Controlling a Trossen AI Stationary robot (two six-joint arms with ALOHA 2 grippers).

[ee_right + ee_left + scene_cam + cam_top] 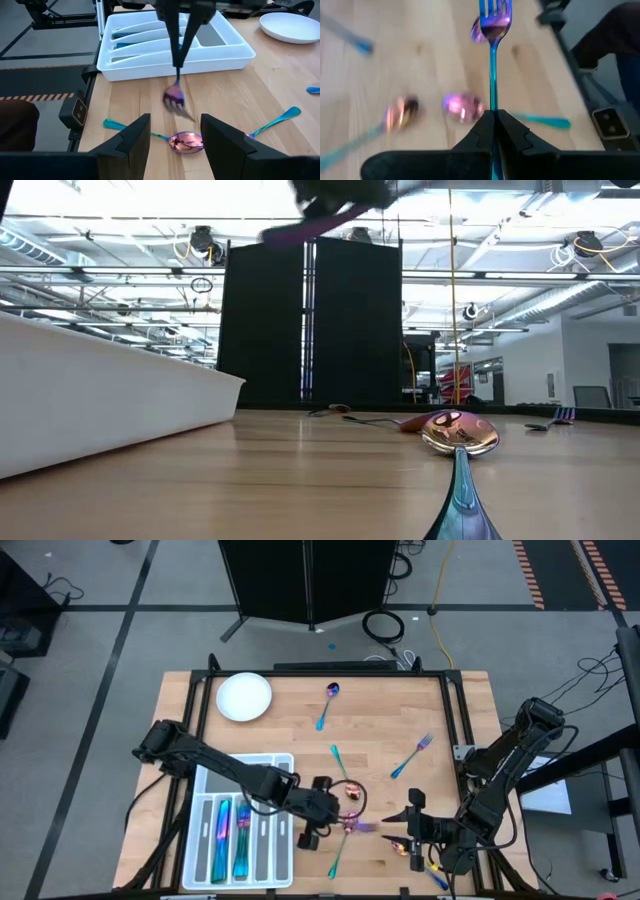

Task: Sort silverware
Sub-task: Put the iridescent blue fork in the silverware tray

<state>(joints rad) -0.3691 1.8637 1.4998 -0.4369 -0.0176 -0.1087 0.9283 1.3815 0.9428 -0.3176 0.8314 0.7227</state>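
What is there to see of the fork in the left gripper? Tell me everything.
The fork is slim, shiny metal by the look of it, with an iridescent finish: purple head and tines, teal-blue handle. The left gripper is shut on the handle, the tines pointing away from the fingers. In the right wrist view it hangs tines-down clear of the wooden table, beside the white tray, above a spoon. Only the fingers touch it.

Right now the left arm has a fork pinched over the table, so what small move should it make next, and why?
Probably carry it toward the compartment tray. The left gripper is shut on the fork, lifted clear of the spoons lying on the table, and the tray beside it already holds sorted pieces. The right gripper waits open near the front edge, so nothing seems to block that path.
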